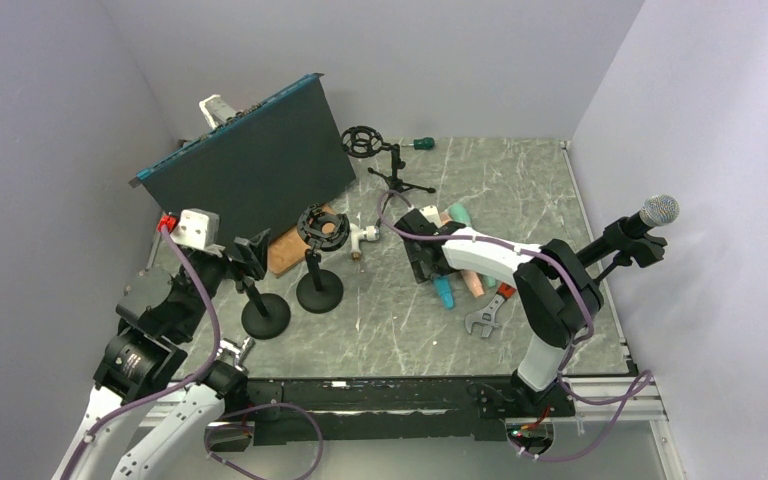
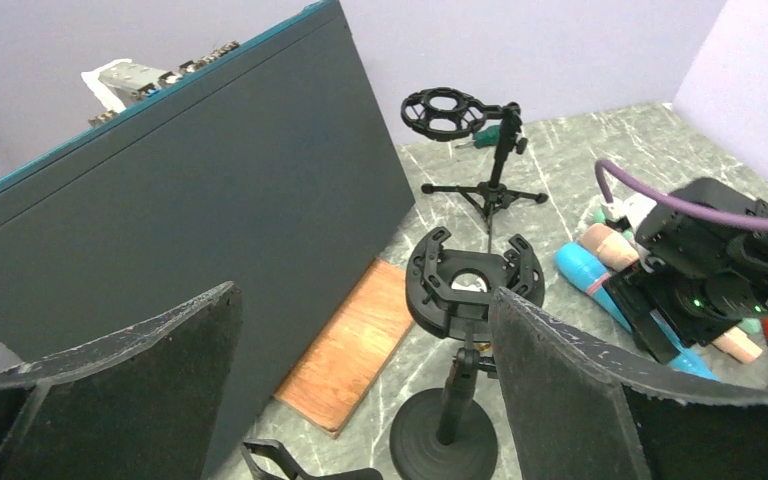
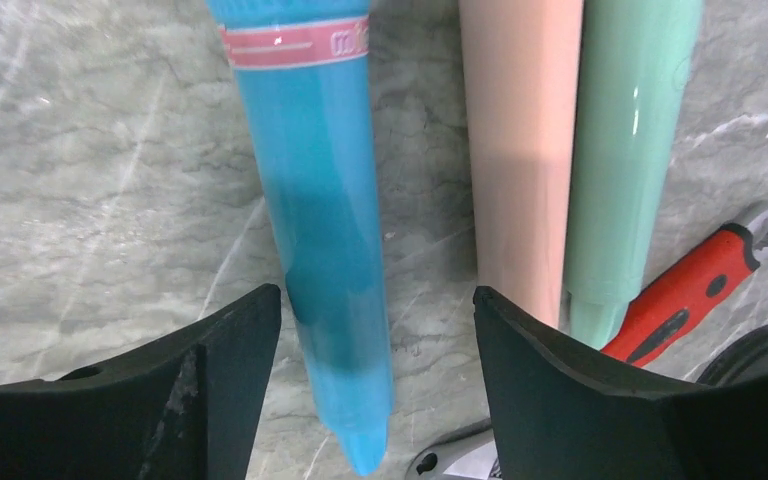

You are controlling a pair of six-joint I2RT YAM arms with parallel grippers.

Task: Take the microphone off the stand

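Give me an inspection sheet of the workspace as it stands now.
Surface: grey marbled tabletop, flat.
Job's things: silver-headed microphone sits in its stand clip at the right edge; blue microphone lies flat on the tabletop.
Clutter: pink microphone, green microphone, red-handled wrench, shock mount stand, tripod stand, wooden board, leaning dark panel.
Grippers: left pincer open, holding nothing; right pincer open, straddling the blue microphone.
Cables: left purple cable along the left arm, right purple cable along the right arm.
Surroundings: plain lavender walls.

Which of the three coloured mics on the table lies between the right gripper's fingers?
The blue mic, pink-banded; the pink mic and green mic lie outside the open right gripper.
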